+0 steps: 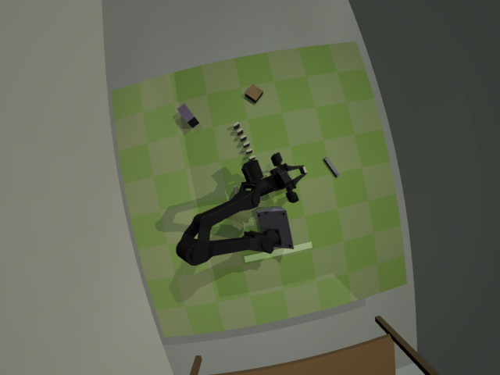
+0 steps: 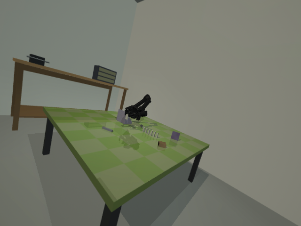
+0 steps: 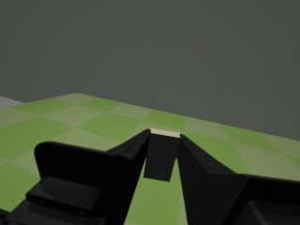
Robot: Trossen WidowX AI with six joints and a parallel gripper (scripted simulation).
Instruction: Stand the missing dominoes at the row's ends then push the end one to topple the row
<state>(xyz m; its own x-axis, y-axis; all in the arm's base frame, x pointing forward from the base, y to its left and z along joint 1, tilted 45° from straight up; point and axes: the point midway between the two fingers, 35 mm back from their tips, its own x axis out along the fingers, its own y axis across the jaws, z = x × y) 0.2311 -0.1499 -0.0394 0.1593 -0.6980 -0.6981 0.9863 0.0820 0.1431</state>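
Black fingers (image 1: 298, 179) pinch what is probably a domino (image 1: 305, 169) (image 2: 126, 117) (image 3: 161, 157), upright between their tips.

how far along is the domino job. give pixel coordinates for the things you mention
Already up: a row of six standing dominoes (image 1: 243, 138) (image 2: 152, 133), evenly spaced, none fallen. In hand: one more domino (image 1: 305, 169) (image 2: 126, 117) (image 3: 161, 157), pinched in the gripper (image 1: 305, 169) (image 2: 126, 116) (image 3: 163, 136) above the table and away from the row. Left: stand it at an end, add any others still missing, let go of each, then push the end one. How many are missing, I can't tell.
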